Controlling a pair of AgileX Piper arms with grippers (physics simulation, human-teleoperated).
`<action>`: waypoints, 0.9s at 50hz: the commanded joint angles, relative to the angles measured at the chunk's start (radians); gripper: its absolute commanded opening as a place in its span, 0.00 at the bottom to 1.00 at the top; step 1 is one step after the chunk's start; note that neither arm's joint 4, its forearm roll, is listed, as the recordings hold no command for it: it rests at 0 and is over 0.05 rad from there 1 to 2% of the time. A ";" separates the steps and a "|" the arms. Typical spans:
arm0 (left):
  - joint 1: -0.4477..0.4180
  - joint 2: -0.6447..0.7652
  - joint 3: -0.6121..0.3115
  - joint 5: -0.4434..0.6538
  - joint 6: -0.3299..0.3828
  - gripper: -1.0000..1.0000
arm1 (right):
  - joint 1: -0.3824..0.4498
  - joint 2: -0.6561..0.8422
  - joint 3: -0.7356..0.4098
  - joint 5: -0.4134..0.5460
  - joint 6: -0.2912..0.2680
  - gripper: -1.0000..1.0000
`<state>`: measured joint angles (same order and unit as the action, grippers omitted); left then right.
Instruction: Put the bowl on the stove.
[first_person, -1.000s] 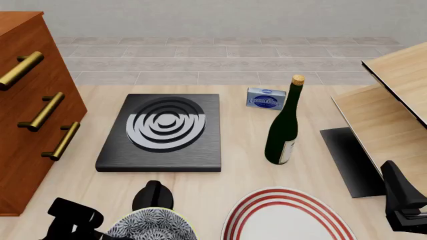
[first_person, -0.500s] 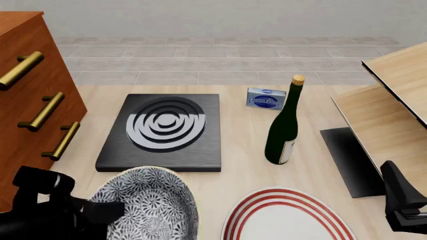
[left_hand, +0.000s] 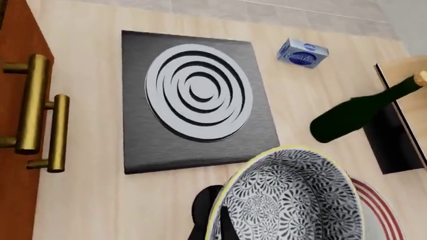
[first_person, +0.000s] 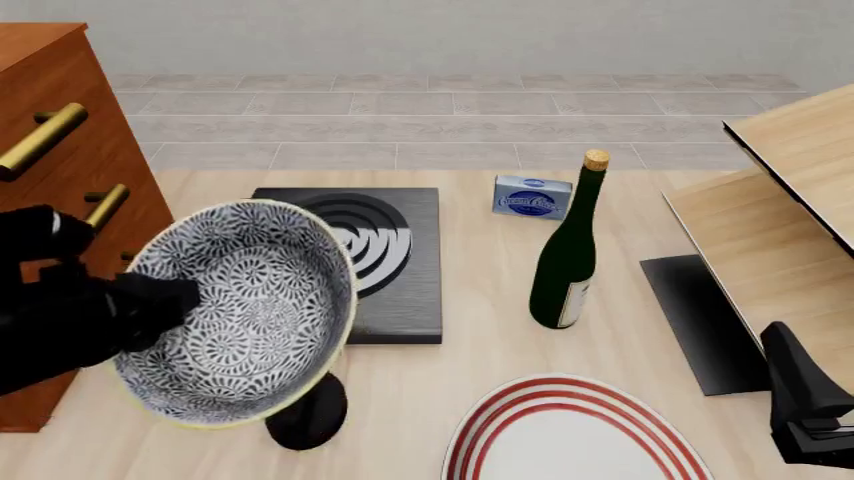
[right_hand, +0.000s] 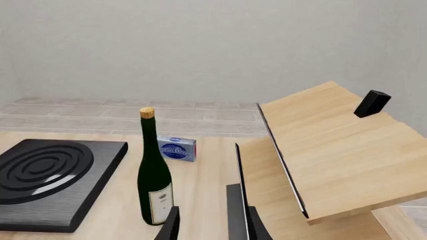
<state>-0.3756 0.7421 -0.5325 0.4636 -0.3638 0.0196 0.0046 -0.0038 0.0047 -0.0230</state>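
Up front: bowl (first_person: 238, 312) tilted, lifted off the table, pinched at its rim by left gripper (first_person: 158, 300), overlapping stove (first_person: 387, 262) from 8 o'clock; right gripper (first_person: 805, 400) at 4 o'clock, spread unclear. Left wrist: bowl (left_hand: 291, 200) at 5 o'clock of stove (left_hand: 197, 97). Right wrist: right gripper (right_hand: 210, 220) parted, bottle (right_hand: 154, 175) between stove (right_hand: 53, 180) and fingers.
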 joint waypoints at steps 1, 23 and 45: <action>0.095 0.119 -0.127 -0.049 0.011 0.00 | -0.001 -0.002 0.000 0.000 -0.003 1.00; 0.095 0.387 -0.281 -0.176 -0.047 0.00 | -0.003 -0.001 0.001 0.001 0.001 1.00; 0.114 0.621 -0.505 -0.162 -0.096 0.00 | -0.003 0.000 0.001 -0.001 0.007 1.00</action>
<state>-0.2719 1.2640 -0.9516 0.3116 -0.4449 0.0163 0.0045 -0.0029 0.0048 -0.0177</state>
